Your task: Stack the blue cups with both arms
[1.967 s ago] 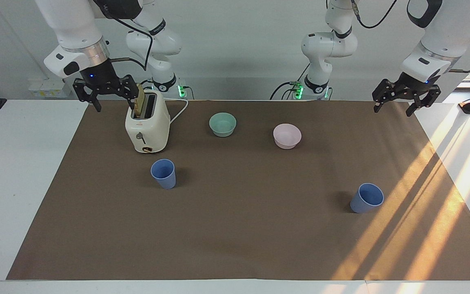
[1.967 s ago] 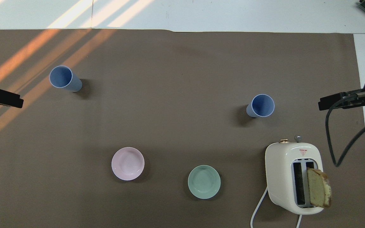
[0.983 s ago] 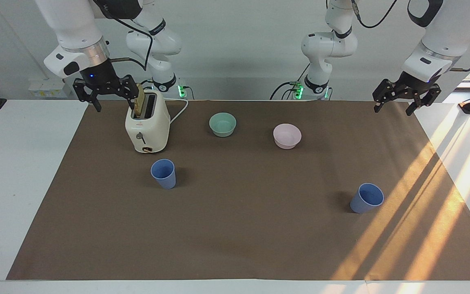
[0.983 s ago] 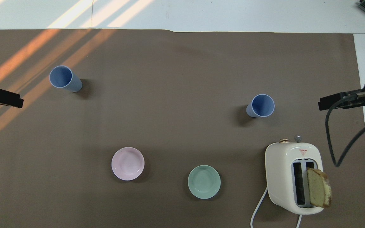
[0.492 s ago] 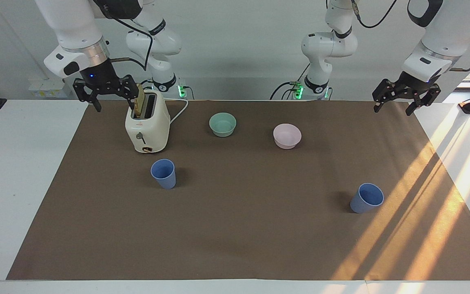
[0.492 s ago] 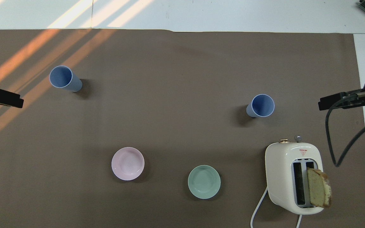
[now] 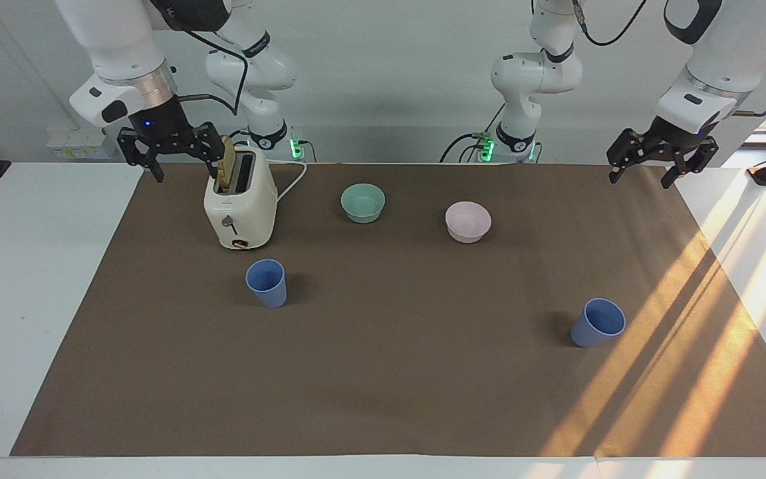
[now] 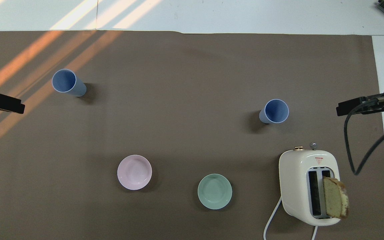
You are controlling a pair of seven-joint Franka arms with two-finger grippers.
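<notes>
Two blue cups stand upright and apart on the brown mat. One blue cup [image 7: 266, 283] [image 8: 274, 111] stands farther from the robots than the toaster. The other blue cup [image 7: 598, 322] [image 8: 68, 83] stands toward the left arm's end, beside the sunlit stripes. My right gripper [image 7: 169, 158] is open and empty, raised over the mat's edge beside the toaster. My left gripper [image 7: 661, 162] is open and empty, raised over the mat's corner at the left arm's end. Only the grippers' tips show in the overhead view: the left gripper [image 8: 2, 102] and the right gripper [image 8: 358, 106].
A cream toaster [image 7: 239, 199] [image 8: 308, 186] with a bread slice [image 8: 335, 197] in one slot stands toward the right arm's end. A mint-green bowl [image 7: 363, 202] [image 8: 214, 191] and a pink bowl [image 7: 467, 221] [image 8: 134, 172] sit nearer to the robots than the cups.
Both grippers have stayed in place. The cups, bowls and toaster have not moved.
</notes>
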